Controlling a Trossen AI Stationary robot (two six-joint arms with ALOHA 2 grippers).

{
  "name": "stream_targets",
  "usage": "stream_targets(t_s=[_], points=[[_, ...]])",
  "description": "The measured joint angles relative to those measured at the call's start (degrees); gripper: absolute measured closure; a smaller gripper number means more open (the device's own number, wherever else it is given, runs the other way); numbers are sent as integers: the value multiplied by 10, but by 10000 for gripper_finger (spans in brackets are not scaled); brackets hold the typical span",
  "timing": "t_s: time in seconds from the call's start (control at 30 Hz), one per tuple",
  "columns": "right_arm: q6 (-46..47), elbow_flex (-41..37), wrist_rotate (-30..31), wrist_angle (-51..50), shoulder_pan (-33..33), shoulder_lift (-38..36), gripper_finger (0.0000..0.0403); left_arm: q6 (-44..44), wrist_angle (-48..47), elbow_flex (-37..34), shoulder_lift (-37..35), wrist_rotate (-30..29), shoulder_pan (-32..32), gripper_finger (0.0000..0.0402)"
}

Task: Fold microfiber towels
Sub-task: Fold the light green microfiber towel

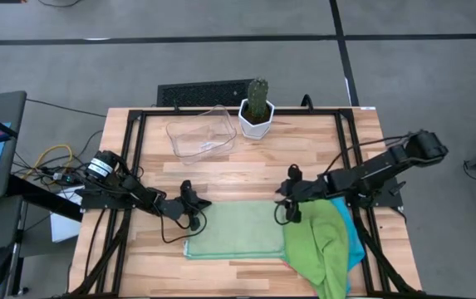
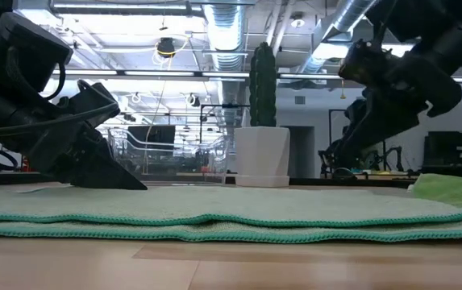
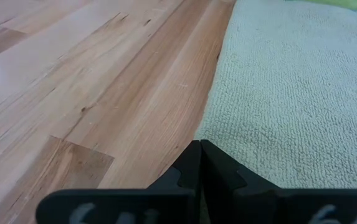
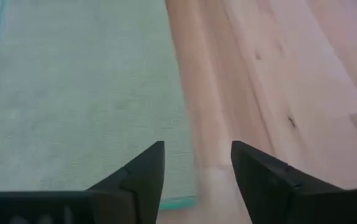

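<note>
Pale green towel [image 1: 236,230] lies folded flat on table [image 1: 304,149]; left pincer [image 1: 194,211] pressed together at its edge, right pincer [image 1: 290,208] spread apart above. No legible writing.

left gripper [image 1: 194,204] — jaws closed, low | right gripper [image 1: 287,202] — jaws apart

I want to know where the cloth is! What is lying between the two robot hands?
In the high view, the pale green towel lies flat between the left gripper and right gripper.
</note>
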Motion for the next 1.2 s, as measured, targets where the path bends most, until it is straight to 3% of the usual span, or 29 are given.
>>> stream_targets(t_s=[0.47, 0.6, 0.9, 1.2], points=[[5, 3, -36, 8, -14, 114, 208, 0, -2, 0, 0, -1, 0, 401], [5, 3, -36, 6, -16, 110, 245, 0, -2, 0, 0, -1, 0, 401], [4, 17, -45, -66, -15, 59, 386, 0, -2, 1, -1, -2, 0, 401], [-12, 95, -44, -95, -15, 54, 380, 0, -2, 1, -1, -12, 0, 401]])
